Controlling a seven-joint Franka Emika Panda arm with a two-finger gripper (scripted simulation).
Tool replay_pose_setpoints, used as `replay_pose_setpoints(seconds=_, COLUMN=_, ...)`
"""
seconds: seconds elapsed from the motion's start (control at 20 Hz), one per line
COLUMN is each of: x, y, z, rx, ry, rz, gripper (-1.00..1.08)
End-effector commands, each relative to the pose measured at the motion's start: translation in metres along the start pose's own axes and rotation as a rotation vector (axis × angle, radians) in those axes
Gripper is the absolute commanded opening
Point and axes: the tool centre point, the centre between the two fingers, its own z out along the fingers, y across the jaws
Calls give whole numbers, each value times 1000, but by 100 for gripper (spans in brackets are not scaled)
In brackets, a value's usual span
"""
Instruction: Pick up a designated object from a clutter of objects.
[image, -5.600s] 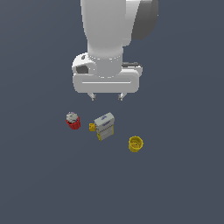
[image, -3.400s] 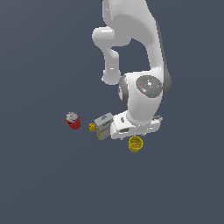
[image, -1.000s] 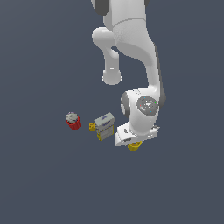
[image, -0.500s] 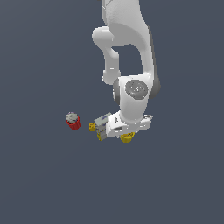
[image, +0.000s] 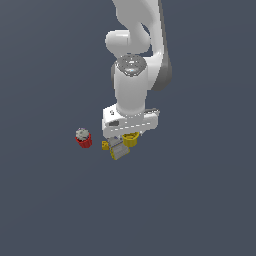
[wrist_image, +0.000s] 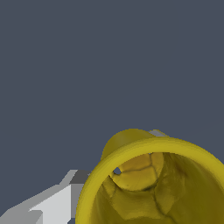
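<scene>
Clearly the yellow cup (image: 130, 140) sits right under the white hand of the arm (image: 134, 95), tucked against the jaws (image: 129, 136) and well away from every edge of the dark desk (image: 200, 200), roughly at its middle. Whether the cup touches the desk or hangs just above it cannot be told from the exterior view. The jaws appear closed on the cup, since its rim meets the underside of the hand and it fills much of the wrist view, but the fingers themselves are largely hidden, so the grip is read from that closeness only.

In the wrist view the yellow cup (wrist_image: 153, 183) shows its open mouth toward the camera, round and hollow, with a rough inner wall and a thick rim. A pale grey finger (wrist_image: 52, 205) lies beside the rim; whether it presses the wall cannot be made out.

Just beside the cup, on the exterior view's left, lies the grey-and-yellow box (image: 117, 149), tilted and partly covered by the hand. The tiny yellow cube (image: 105, 145) rests against the box's far side from the cup. The red cup-like thing with a grey top (image: 83, 138) stands upright, apart from the others, further to the exterior view's left.
</scene>
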Motion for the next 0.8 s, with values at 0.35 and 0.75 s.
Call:
replay_pose_setpoints(seconds=0.35, x=-55, y=59, z=-86, rx=3, ry=3, rz=0, gripper=-100)
replay_pose_setpoints(seconds=0.75, x=-101, y=110, z=-160, rx=4, ry=3, rz=0, gripper=-100)
